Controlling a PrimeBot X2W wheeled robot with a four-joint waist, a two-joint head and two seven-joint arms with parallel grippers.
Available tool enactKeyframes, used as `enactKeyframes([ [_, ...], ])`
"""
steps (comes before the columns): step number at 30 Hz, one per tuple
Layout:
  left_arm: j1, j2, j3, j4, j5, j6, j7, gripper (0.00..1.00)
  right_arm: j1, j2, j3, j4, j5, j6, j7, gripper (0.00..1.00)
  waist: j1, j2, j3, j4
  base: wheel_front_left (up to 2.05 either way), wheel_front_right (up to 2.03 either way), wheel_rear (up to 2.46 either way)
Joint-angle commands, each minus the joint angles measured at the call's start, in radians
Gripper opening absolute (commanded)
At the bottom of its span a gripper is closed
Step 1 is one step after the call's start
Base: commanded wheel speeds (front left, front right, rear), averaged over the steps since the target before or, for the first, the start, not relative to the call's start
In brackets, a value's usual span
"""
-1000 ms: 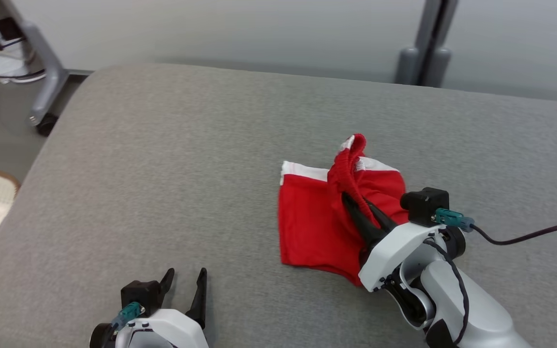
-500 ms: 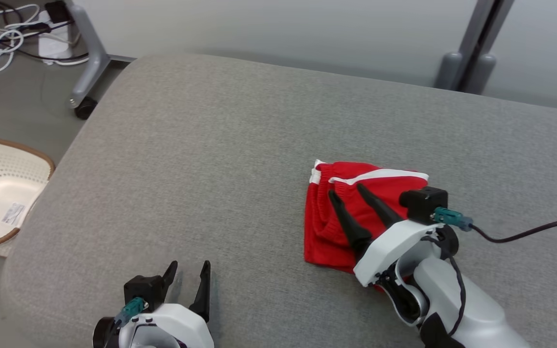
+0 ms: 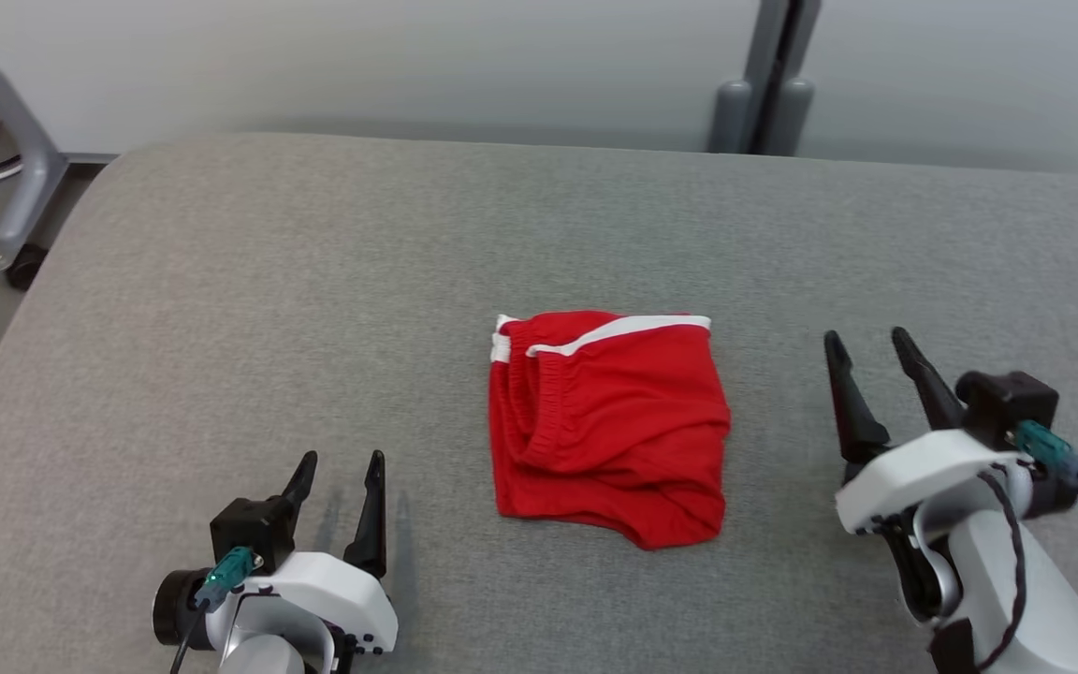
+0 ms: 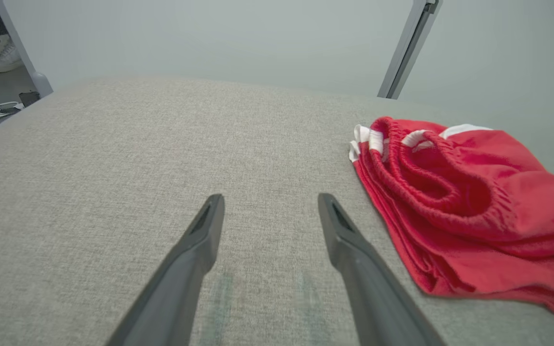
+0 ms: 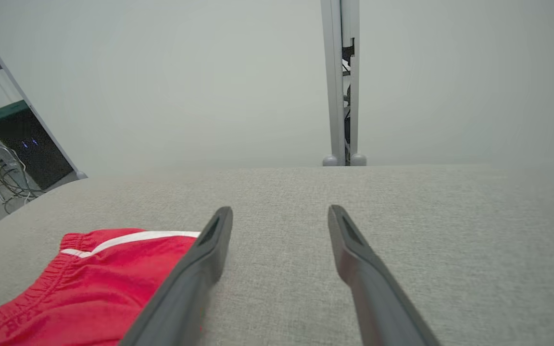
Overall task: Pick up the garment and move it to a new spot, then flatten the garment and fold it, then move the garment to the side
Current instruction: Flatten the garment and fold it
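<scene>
Mid-table on the grey padded surface (image 3: 221, 309), with folded red shorts (image 3: 606, 426) lying between left gripper (image 3: 342, 459) and right gripper (image 3: 865, 337), both splayed wide and empty: pinch every layer at one edge, lift low, carry sideways without unfolding.

Grey fabric-covered surface (image 3: 314, 281) before a pale wall (image 3: 361, 56), grey upright post (image 3: 768, 47), wheeled frame leg (image 3: 20, 183) at left.
</scene>
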Motion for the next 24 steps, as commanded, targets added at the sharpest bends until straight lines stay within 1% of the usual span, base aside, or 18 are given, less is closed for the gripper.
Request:
enactKeyframes([
  [1, 0.012, 0.004, 0.008, -0.008, 0.011, 0.001, 0.000, 1.00, 0.022, 0.002, -0.022, -0.009, -0.012, 0.000, -0.004, 1.00, 0.0000, 0.0000, -0.001, -0.022, 0.00, 0.00, 0.00],
  [5, 0.024, 0.005, 0.032, -0.023, 0.028, 0.004, 0.000, 1.00, 0.083, 0.011, -0.088, -0.042, -0.077, 0.000, -0.005, 1.00, 0.0000, 0.0000, -0.009, -0.052, 0.00, 0.00, 0.00],
  [9, 0.050, 0.004, 0.061, -0.038, 0.051, 0.001, 0.000, 1.00, 0.137, 0.014, -0.109, -0.071, -0.124, 0.000, -0.005, 1.00, 0.0000, 0.0000, -0.024, -0.076, 0.00, 0.00, 0.00],
  [15, 0.097, 0.005, 0.101, -0.054, 0.075, -0.006, 0.000, 1.00, 0.208, 0.015, -0.070, -0.098, -0.100, 0.000, -0.005, 1.00, 0.0000, 0.0000, -0.064, -0.098, 0.00, 0.00, 0.00],
  [24, 0.181, 0.004, 0.161, -0.067, 0.106, -0.014, 0.000, 1.00, 0.268, 0.015, -0.056, -0.106, -0.056, 0.000, -0.005, 1.00, 0.0000, 0.0000, -0.134, -0.118, 0.00, 0.00, 0.00],
])
